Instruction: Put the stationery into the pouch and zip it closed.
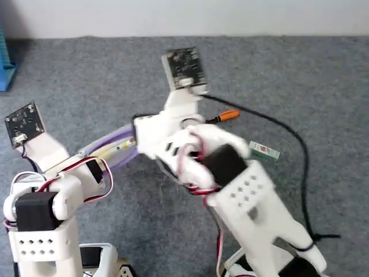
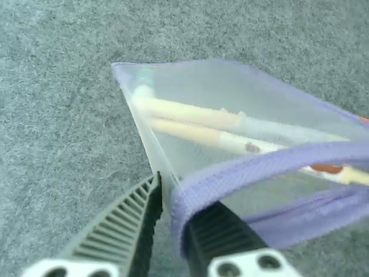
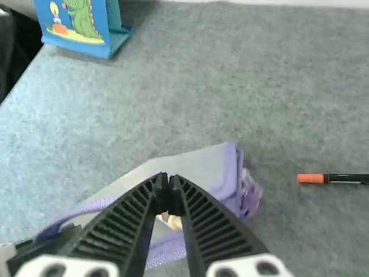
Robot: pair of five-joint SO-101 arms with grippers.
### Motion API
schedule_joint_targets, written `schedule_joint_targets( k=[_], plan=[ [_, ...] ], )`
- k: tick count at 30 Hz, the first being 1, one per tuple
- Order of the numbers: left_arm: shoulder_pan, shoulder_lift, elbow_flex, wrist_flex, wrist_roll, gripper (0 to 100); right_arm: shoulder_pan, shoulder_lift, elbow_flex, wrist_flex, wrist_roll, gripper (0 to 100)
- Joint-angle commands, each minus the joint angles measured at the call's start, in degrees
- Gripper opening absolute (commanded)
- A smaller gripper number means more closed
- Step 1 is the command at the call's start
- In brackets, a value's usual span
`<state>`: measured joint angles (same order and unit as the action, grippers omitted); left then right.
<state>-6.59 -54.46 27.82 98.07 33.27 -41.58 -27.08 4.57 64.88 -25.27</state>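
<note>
Both grippers are at the pouch, with one pen out on the mat.

Nearest you, at the left, your left gripper [image 2: 170, 202] is drawn narrow and pinches a corner of the translucent pouch [image 2: 242, 98], beside its purple zip band; two cream pens [image 2: 190, 112] lie inside. Just beyond, near the middle of the grey mat [image 1: 300, 75], your right gripper [image 3: 168, 183] sits over the pouch's purple edge with its jaw tips pressed together; you cannot tell whether they pinch anything. To the right of that arm a small green and white box [image 1: 264, 151] lies on the mat. A little farther off lies an orange-capped pen [image 3: 331, 179], apart from the pouch. At the far left stands a blue stand [image 3: 81, 23] with a green dinosaur on it.
</note>
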Motion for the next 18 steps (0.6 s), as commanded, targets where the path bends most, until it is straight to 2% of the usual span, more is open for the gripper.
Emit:
schedule_joint_targets(
  k=[1, 6, 10, 14, 16, 18],
  plan=[
    [0.1, -0.1, -0.5, -1.3, 0.4, 1, 2.6, -4.2, -7.1, 8.3, 2.4, 0.8],
    [0.2, -0.2, -0.5, -1.3, 0.4, 1, 2.5, -4.5, -6.1, 14.5, 2.2, 0.8],
    [0.2, -0.4, -0.5, -1.1, 0.4, 1, -1.1, 0.2, 0.4, 6.7, -1.1, 0.8],
    [0.0, -0.4, -0.5, -1.0, 0.4, 1, -3.7, 7.5, 4.5, -3.8, -0.3, 0.8],
    [0.0, -0.4, -0.5, -1.0, 0.4, 1, -3.6, 10.0, 3.8, -4.7, 0.9, 0.8],
    [0.0, -0.4, -0.5, -1.0, 0.4, 1, -2.5, 9.4, 1.1, -1.3, 1.5, 0.8]
  ],
)
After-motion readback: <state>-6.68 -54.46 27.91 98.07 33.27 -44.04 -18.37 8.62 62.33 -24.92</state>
